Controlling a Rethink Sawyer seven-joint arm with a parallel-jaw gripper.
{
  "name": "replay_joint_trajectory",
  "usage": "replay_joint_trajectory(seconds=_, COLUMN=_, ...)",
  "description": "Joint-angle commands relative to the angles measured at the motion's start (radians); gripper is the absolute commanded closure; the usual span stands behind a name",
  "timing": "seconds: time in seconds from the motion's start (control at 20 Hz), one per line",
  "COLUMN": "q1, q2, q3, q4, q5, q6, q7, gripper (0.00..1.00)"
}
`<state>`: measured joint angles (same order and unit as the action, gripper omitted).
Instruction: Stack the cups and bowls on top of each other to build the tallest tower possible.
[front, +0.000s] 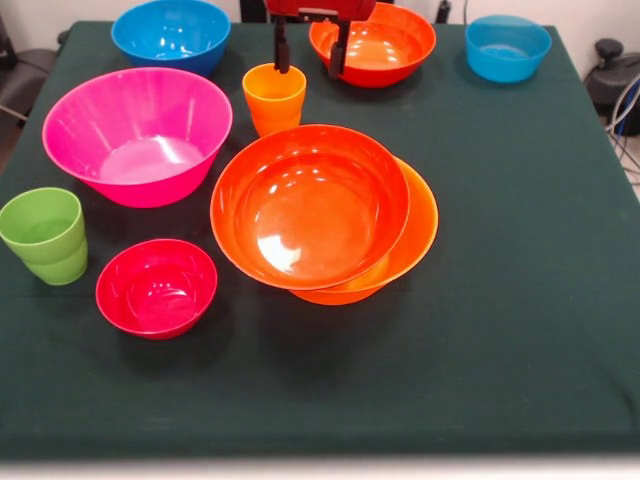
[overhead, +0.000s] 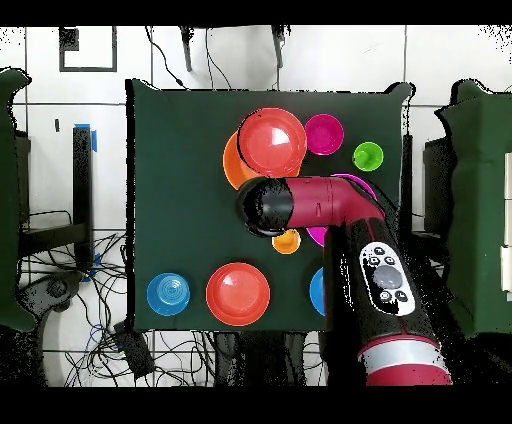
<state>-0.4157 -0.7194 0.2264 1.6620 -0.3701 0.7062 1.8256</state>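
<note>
Front view shows the tower (front: 325, 215) barely begun at the centre of the dark green surface (front: 520, 330): a red-orange bowl (front: 305, 205) sits tilted and off-centre in the wide orange bowl (front: 415, 235), whose rim shows at 3 to 5 o'clock. That is all that is stacked.

Left to add, as I judge it:
- pink bowl (front: 135, 135) at 10 o'clock
- crimson bowl (front: 155, 287) at 8 o'clock
- light green cup (front: 45, 235) at 9 o'clock
- orange cup (front: 274, 97) at 12 o'clock
- large blue bowl (front: 170, 33) at 11 o'clock
- red-orange bowl at back (front: 372, 43) at 12 to 1 o'clock
- small blue bowl (front: 507, 46) at 1 o'clock

Every loose container looks empty; only the orange bowl holds another.

The pincer (front: 310, 55) hangs at the top edge, its fingers spread apart and holding nothing, just in front of the orange cup and to its right. In the overhead view the arm (overhead: 330, 205) covers it.
</note>
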Motion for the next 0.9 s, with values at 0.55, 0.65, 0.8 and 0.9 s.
replay_joint_trajectory(seconds=0.55, q1=0.048, q2=0.050, q3=-0.057, q4=0.086, q5=0.013, q6=-0.127, q7=0.152, gripper=0.00)
replay_joint_trajectory(seconds=0.65, q1=0.051, q2=0.051, q3=-0.061, q4=0.092, q5=0.014, q6=-0.136, q7=0.155, gripper=0.00)
replay_joint_trajectory(seconds=0.8, q1=0.056, q2=0.055, q3=-0.066, q4=0.103, q5=0.016, q6=-0.157, q7=0.163, gripper=0.00)
replay_joint_trajectory(seconds=0.9, q1=0.061, q2=0.055, q3=-0.071, q4=0.106, q5=0.019, q6=-0.161, q7=0.167, gripper=0.00)
